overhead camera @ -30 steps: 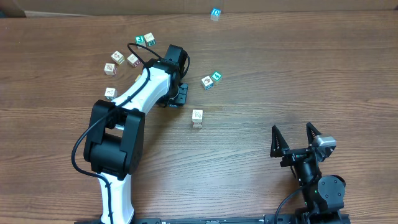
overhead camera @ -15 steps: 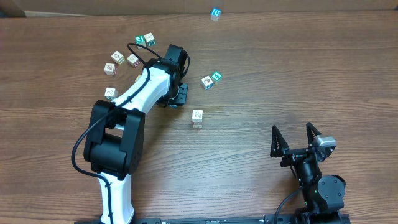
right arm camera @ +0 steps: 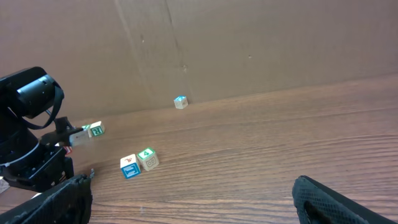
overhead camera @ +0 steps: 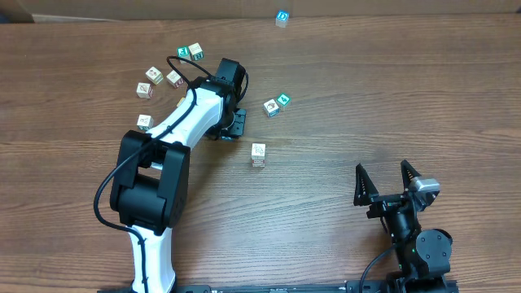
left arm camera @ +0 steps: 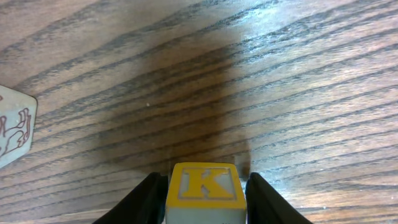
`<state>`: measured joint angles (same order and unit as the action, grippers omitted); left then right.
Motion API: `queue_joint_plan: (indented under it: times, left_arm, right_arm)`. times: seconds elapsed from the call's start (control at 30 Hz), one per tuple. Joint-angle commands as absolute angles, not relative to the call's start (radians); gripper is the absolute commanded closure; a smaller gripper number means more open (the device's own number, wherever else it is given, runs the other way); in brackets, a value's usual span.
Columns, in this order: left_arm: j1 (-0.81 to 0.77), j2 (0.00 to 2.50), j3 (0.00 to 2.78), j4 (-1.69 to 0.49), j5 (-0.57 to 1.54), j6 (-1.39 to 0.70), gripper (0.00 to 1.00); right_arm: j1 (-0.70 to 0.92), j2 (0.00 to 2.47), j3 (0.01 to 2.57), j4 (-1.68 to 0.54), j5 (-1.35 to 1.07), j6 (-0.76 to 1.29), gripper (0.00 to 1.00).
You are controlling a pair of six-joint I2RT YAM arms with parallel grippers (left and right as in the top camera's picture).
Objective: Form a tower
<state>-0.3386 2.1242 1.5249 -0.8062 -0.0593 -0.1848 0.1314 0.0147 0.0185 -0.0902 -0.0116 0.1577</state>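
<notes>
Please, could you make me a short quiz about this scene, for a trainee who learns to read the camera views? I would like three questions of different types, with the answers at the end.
1. True or false: the right end effector is closed on a cube.
2. Which letter is printed on the yellow-printed cube between the fingers of the left end effector?
3. Where does the blue-topped cube stand?
A) at the far side of the table, close to the cardboard wall
B) at the near edge
C) in the very middle

Key:
1. False: it is open and empty.
2. K.
3. A.
</notes>
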Motion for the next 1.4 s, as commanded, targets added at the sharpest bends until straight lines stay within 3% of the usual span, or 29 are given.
queue_joint_plan:
  times: [0.0, 0.1, 0.2, 0.63, 0.7, 0.8, 1.07, 1.37]
  left_arm:
    - [-0.334, 2.143, 1.54, -0.803, -0.055, -0.199, 0.64]
    - [-0.334, 2.143, 1.54, -0.802, -0.055, -0.199, 0.7]
    - [-0.334, 2.143, 1.54, -0.802, -0.055, -0.199, 0.96]
    - [-0.334, 2.12, 1.637, -0.894, -0.059, -0.199, 0.92]
    - [-0.334, 2.12, 1.659, -0.916, -0.058, -0.199, 0.88]
    - [-0.334, 2.12, 1.662, -0.932, -0.058, -0.199, 0.72]
    - [-0.335, 2.122, 1.634, -0.956, -0.058, -0.273, 0.8]
    - [-0.335, 2.122, 1.593, -0.913, -0.059, -0.315, 0.73]
  right_arm:
    - [0.129, 0.003, 0.008, -0.084, -0.012, 0.163, 0.0]
    - [0.129, 0.003, 0.008, -0.084, -0.012, 0.163, 0.0]
    - [0.129, 0.003, 0.008, -0.084, -0.012, 0.163, 0.0]
    - [0.129, 0.003, 0.008, -0.084, -0.012, 0.163, 0.0]
    - [0.129, 0.003, 0.008, -0.084, -0.012, 0.163, 0.0]
    - [0.129, 0.003, 0.008, -0.084, -0.012, 0.163, 0.0]
    - [0.129, 0.003, 0.008, -0.084, -0.012, 0.163, 0.0]
    - [0.129, 0.003, 0.008, -0.084, -0.012, 0.163, 0.0]
